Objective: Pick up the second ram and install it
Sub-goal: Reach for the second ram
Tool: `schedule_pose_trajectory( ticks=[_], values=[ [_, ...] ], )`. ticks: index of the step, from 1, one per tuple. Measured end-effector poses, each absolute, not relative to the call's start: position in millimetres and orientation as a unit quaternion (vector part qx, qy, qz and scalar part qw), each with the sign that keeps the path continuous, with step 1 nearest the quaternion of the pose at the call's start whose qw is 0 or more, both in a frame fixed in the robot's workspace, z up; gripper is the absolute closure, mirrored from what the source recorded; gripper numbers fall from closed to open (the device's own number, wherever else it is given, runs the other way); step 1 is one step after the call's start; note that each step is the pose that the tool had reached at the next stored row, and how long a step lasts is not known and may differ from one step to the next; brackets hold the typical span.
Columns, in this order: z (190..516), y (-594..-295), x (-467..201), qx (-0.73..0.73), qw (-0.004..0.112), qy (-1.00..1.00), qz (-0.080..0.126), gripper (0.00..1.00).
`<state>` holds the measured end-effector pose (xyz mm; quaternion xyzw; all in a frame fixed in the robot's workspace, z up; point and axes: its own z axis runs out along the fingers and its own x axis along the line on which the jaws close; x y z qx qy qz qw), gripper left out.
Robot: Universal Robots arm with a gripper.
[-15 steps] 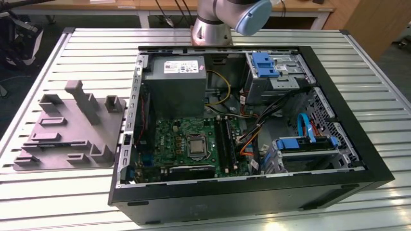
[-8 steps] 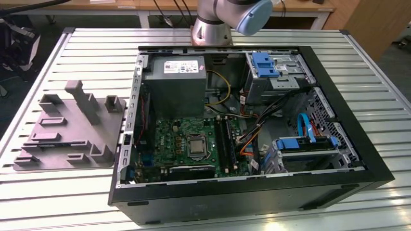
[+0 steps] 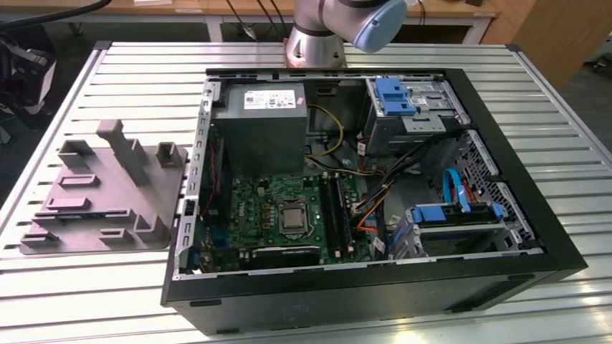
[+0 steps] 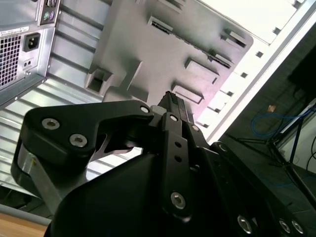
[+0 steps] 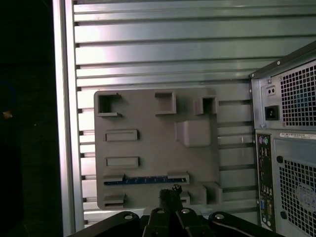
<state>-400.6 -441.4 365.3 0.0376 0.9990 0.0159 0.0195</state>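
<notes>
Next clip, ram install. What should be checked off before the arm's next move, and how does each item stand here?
1. Blue ram stick lying in the grey fixture: ok.
2. Aim of the claw toward the stick: ok.
3. Open claw for grasping: not ok, shut and empty.
4. Open computer case, motherboard exposed: ok.
5. Free slot among the memory slots: cannot tell.

Open room above the gray fixture [image 5: 148,148]; raised blocks [image 5: 195,132] stud it, computer case [image 5: 291,148] just beside.
</notes>
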Motion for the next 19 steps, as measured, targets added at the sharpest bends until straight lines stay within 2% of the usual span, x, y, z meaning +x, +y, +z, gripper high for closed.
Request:
schedule_pose_trajectory(
  ticks=[19],
  values=[
    [359,-471,-401,0.038,0.019,0.999,0.011,0.90]
  ],
)
